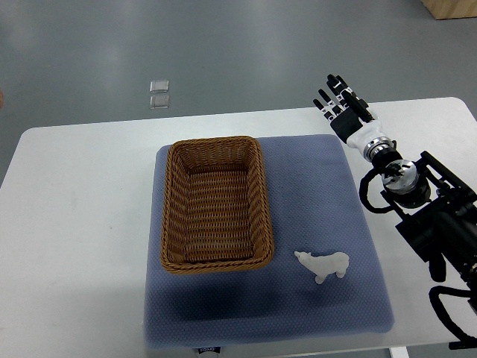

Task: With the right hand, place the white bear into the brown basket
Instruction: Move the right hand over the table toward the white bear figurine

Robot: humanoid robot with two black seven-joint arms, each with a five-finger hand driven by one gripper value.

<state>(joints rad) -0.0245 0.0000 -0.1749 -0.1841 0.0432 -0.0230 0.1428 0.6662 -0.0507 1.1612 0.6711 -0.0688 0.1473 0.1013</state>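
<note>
White bear [323, 265] is seen near the mat's [313, 179] front-right corner, long axis left-right; right robot hand [341, 103], fingers spread and empty, is held well behind it.

We are seeing the white bear [323, 265] lying near the mat's front right corner, just beside the empty brown basket [215, 203].

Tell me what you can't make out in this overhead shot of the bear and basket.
- Left arm: not in the top view at all.
- Right arm past the right hand: cut off by the right edge.
- Bear: too small to read its face.
- Label under the mat: cut off by the bottom edge.
- Basket: its near inner wall is hidden by the rim.
</note>
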